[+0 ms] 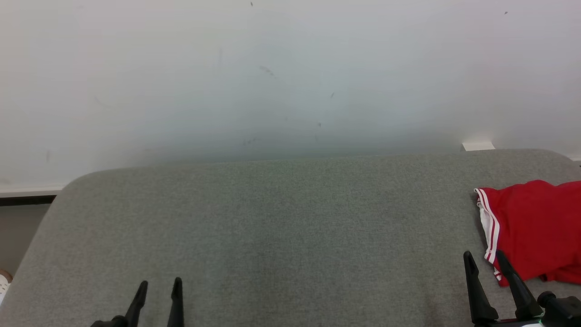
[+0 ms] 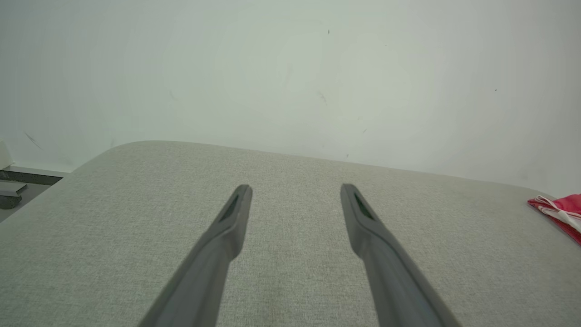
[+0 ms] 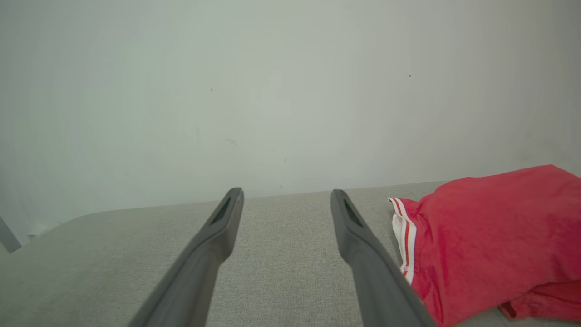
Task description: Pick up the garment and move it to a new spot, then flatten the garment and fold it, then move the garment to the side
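The garment [image 1: 533,227] is red with white stripes along one edge and lies bunched at the right end of the grey padded surface [image 1: 281,227]. The right wrist view has the garment [image 3: 490,245] just right of my right fingers, and its striped edge [image 2: 558,211] sits at the far right of the left wrist view. My right gripper [image 1: 483,256] stands open beside the garment's left edge, with nothing between its fingers. At the lower left my left gripper [image 1: 160,285] is open too, over bare fabric, far from the garment.
A pale wall [image 1: 290,68] rises straight behind the padded surface. The surface rounds off at its far left corner [image 1: 77,181], with a dark ledge [image 1: 27,199] beyond it. A small white block [image 1: 477,146] sits at the back right.
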`<state>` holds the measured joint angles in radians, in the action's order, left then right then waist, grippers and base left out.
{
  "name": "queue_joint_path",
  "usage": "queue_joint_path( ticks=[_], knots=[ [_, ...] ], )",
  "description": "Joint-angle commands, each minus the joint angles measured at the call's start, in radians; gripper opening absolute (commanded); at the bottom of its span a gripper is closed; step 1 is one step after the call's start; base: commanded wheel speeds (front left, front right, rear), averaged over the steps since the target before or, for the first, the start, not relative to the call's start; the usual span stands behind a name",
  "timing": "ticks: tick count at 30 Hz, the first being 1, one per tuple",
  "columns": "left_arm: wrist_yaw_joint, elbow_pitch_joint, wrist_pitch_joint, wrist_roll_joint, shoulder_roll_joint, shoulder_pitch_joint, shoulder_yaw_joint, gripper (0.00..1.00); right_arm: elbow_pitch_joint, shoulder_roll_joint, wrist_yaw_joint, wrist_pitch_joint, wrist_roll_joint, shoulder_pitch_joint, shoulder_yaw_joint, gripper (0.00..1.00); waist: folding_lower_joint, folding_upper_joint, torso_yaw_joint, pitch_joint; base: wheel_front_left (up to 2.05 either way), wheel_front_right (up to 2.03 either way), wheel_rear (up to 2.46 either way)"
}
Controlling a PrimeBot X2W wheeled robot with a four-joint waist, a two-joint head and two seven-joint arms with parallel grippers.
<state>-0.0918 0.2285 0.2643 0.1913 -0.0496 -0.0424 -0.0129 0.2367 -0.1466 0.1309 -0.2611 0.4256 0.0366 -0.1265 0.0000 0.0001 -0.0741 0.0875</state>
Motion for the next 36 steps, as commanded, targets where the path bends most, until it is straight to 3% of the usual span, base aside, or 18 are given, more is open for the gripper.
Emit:
queue_joint_path(
  ticks=[1, 4, 5, 8, 36],
  knots=[
    [0.001, 0.003, -0.001, 0.004, -0.003, 0.007, 0.001, 1.0, 0.005, -0.002, -0.001, -0.003, 0.007, 0.007, -0.002, 1.0, 0.0, -0.0001, 0.0, 0.0, 0.0, 0.0, 0.0],
    [-0.002, 0.005, -0.001, 0.009, -0.003, 0.008, 0.003, 1.0, 0.007, -0.001, -0.001, -0.003, 0.008, 0.009, -0.004, 1.0, 0.0, -0.0001, 0.001, 0.0, 0.0, 0.0, 0.0],
    [0.0, 0.004, 0.0, 0.006, 0.0, 0.0, 0.003, 0.0, 0.007, 0.001, 0.0, 0.0, 0.0, -0.001, -0.003, 0.0, 0.0, -0.0001, 0.001, 0.0, 0.0, 0.0, 0.0],
    [0.0, 0.031, -0.007, 0.018, 0.005, -0.007, 0.0, 0.0, 0.026, 0.007, 0.0, 0.006, 0.012, -0.015, -0.003, 0.0, 0.0, -0.0001, 0.001, -0.001, 0.0, 0.0, 0.0],
    [-0.014, 0.022, -0.13, 0.49, 0.002, 0.048, -0.032, 0.0, 0.017, 0.036, 0.0, 0.13, 0.406, 0.019, 0.08, 0.0, 0.0, -0.0001, 0.017, -0.021, 0.0, 0.0, 0.0]
  ],
)
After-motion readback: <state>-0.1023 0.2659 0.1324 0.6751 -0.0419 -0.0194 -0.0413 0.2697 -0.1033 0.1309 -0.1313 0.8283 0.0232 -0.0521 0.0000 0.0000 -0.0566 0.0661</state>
